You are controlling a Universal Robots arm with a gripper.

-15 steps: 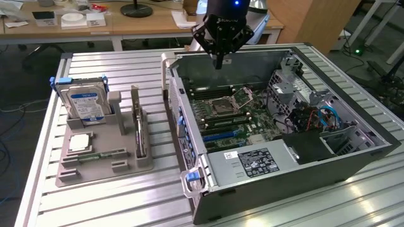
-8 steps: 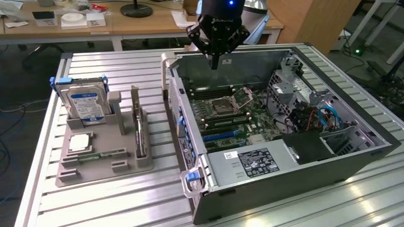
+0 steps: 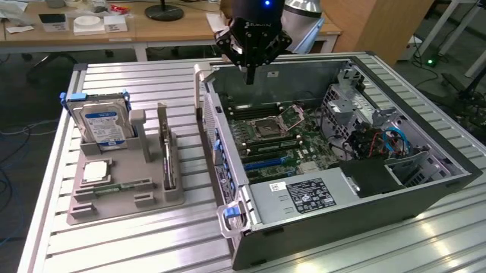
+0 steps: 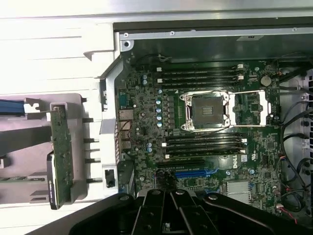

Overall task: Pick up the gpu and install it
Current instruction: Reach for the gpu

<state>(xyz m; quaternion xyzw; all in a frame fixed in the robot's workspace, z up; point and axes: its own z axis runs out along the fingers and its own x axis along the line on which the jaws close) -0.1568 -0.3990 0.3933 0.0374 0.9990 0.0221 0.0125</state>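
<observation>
gripper shut, empty, over the open case — gpu stands on edge in its holder, likely to leave its top grabbable.

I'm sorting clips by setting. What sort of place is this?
Probably a robotics lab or workshop: an open computer case lies on a slatted aluminium table beside a grey parts holder, with cluttered office desks behind.
</observation>
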